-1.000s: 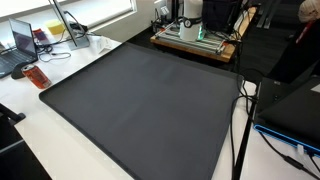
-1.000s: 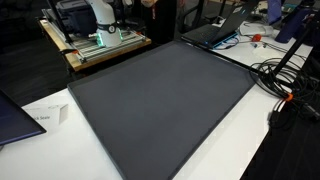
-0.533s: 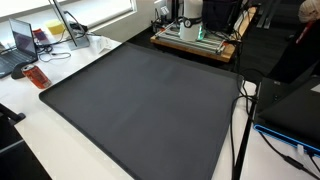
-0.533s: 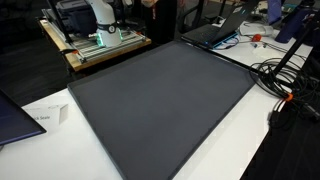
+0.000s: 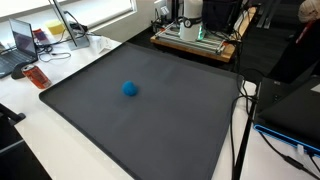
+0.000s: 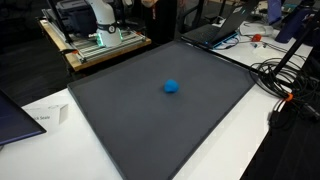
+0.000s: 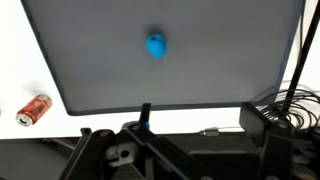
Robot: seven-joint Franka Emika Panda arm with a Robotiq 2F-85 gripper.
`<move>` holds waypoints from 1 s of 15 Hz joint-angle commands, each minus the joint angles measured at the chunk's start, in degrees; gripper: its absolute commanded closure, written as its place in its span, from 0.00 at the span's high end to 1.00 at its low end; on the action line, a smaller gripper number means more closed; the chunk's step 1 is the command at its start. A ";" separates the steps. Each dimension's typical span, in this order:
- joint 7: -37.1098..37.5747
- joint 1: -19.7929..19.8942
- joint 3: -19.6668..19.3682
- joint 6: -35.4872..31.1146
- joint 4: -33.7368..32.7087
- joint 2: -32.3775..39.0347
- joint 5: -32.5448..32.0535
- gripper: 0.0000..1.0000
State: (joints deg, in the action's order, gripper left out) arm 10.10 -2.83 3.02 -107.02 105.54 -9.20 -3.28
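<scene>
A small blue ball (image 5: pixel 129 88) (image 6: pixel 172 86) lies alone near the middle of a large dark mat (image 5: pixel 160 125) (image 6: pixel 140 125) on a white table, seen in both exterior views. In the wrist view the ball (image 7: pixel 156 45) sits far out on the mat (image 7: pixel 90 70), well apart from the gripper. My gripper (image 7: pixel 200 118) shows only there, at the bottom edge. Its two fingers stand wide apart with nothing between them, so it is open. The lower part of the arm shows in both exterior views.
A red can (image 5: pixel 37 76) (image 7: pixel 35 107) lies beside the mat's edge. A laptop (image 5: pixel 18 45) and clutter sit beyond it. Black cables (image 6: pixel 285 85) (image 7: pixel 292 95) run along another side, near a second laptop (image 6: pixel 215 33). The robot's stand (image 5: pixel 195 35) is at the back.
The blue ball now lies on the mat, where the earlier exterior frames showed the mat bare. Nothing else has shifted.
</scene>
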 commanded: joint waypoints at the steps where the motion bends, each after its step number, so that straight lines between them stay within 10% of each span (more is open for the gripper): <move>1: 1.21 0.36 0.25 1.95 -2.47 1.49 0.71 1.00; 15: 32.88 3.04 -1.04 -1.19 -2.91 10.67 -8.73 1.00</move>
State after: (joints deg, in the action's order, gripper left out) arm 37.03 0.01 2.50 -108.06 104.43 -1.92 -9.62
